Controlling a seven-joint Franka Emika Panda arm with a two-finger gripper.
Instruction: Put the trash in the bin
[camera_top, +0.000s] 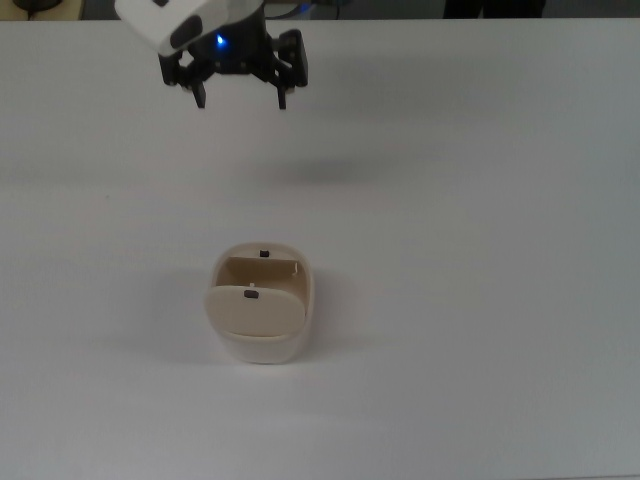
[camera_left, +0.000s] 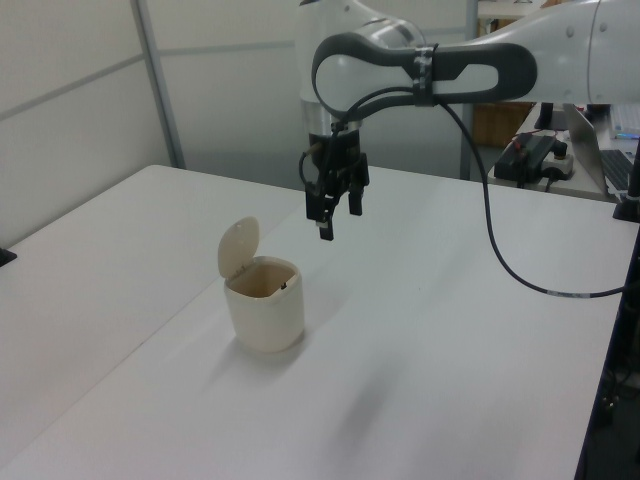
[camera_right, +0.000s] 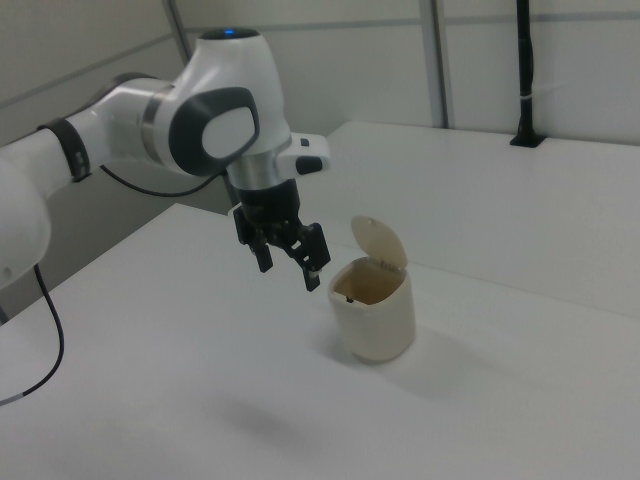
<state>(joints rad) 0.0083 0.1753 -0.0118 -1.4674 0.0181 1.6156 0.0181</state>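
end effector (camera_top: 241, 98) empty, bin (camera_left: 264, 318) flap up

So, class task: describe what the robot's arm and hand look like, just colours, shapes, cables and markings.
The arm has glossy white rounded shells with dark grey joint bands. A blue light glows on its top joint in the right view. A black cable loops along it. The hand is black, with two thin fingers and a small blue light.

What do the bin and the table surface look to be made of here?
The bin looks like moulded plastic: cream-beige, smooth, matte, with rounded corners, a thin flap lid tilted open and small dark pivot marks. The table looks like a white laminate or painted board, flat and uniform, faintly sheened in the left view; which exactly cannot be told.
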